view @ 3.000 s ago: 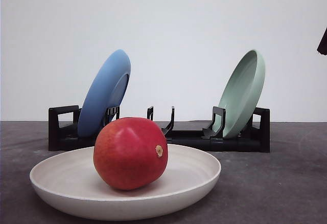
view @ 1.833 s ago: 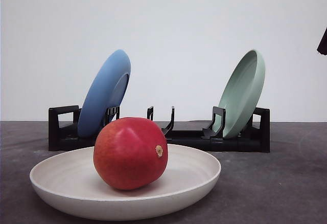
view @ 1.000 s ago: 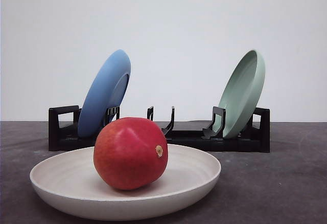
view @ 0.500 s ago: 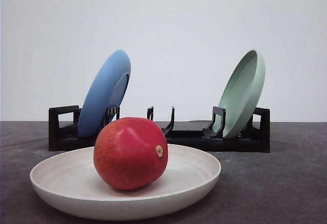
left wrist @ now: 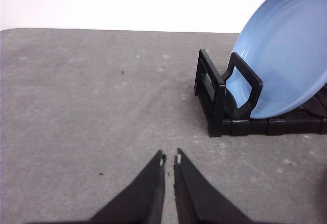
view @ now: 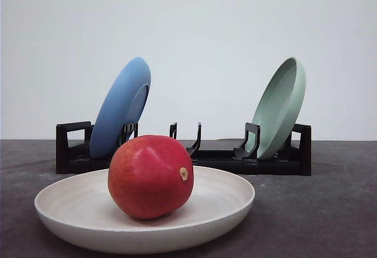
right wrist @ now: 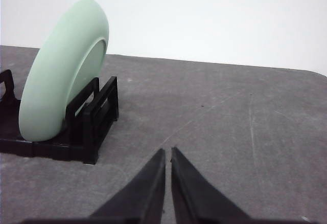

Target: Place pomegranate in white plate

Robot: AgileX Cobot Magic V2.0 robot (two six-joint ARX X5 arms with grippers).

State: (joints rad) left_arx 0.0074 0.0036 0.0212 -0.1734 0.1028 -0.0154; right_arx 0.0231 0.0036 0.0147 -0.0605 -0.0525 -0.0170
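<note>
Front view puts the pomegranate [view: 150, 176] resting in the white plate [view: 227, 209], so placing looks done; left gripper [left wrist: 169, 159] and right gripper [right wrist: 168, 153] have fingers nearly together, empty, needing only to stay clear

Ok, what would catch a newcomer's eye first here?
The red pomegranate, sitting in the white plate nearest the front camera. Behind it, a black rack holds a blue plate on the left and a pale green plate on the right, both leaning upright.
</note>
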